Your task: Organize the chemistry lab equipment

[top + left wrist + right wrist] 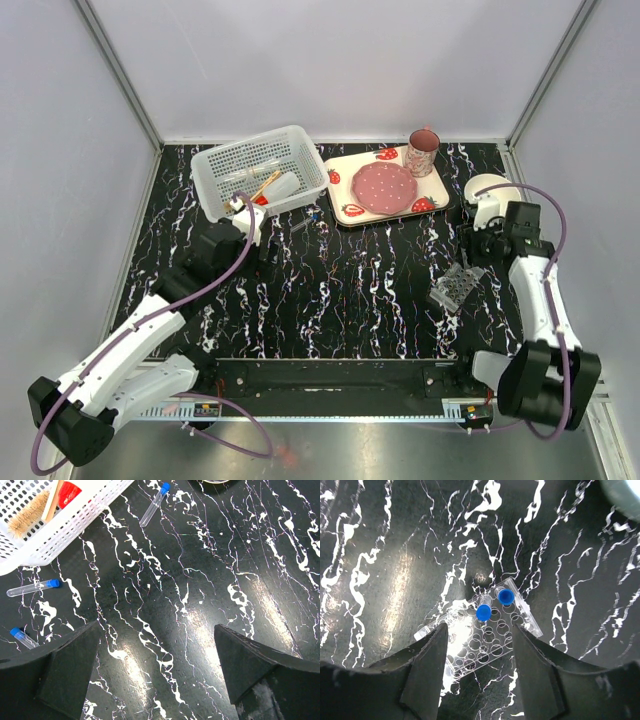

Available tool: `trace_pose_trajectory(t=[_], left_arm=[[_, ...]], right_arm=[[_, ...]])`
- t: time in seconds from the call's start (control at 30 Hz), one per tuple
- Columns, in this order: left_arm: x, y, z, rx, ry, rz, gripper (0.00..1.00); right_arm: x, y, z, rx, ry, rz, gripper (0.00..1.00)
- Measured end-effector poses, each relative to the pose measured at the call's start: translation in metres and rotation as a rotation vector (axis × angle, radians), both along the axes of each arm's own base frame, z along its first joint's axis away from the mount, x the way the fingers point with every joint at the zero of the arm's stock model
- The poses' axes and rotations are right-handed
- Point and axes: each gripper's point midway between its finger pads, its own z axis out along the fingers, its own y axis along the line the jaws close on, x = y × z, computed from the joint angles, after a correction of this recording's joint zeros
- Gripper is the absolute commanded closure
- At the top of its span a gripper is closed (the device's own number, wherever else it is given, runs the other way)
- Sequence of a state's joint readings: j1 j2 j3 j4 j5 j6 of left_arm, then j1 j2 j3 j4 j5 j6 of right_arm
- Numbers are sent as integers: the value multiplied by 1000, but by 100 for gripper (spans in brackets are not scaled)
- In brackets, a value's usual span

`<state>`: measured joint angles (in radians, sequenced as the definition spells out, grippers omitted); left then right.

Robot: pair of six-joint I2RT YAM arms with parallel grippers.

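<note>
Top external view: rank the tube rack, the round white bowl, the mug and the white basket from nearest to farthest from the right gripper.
1. The tube rack, just beneath the right gripper.
2. The white bowl, behind it by the right edge.
3. The mug, on the tray's far corner.
4. The white basket, far left.

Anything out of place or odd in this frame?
Three blue-capped tubes lie loose on the table beside the white basket, unsorted. The clear rack, sitting askew on the table, holds only two standing tubes.
</note>
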<state>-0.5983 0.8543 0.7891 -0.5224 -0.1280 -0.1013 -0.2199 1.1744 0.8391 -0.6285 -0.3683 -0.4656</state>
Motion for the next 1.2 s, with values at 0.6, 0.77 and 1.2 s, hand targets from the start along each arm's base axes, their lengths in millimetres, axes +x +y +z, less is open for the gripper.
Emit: trace_pose_trajectory(t=[0.6,0.77,1.2], left_arm=[[5,0,-44,81,147,-4,1],[23,16,-55,170,201,69,1],[63,69,-61,112,276,395,1]], right_arm=[[-19,86,96,376,-235,346,0],[-32,97,84,437,-206,383,0],[-36,99,94,420,-255,407,0]])
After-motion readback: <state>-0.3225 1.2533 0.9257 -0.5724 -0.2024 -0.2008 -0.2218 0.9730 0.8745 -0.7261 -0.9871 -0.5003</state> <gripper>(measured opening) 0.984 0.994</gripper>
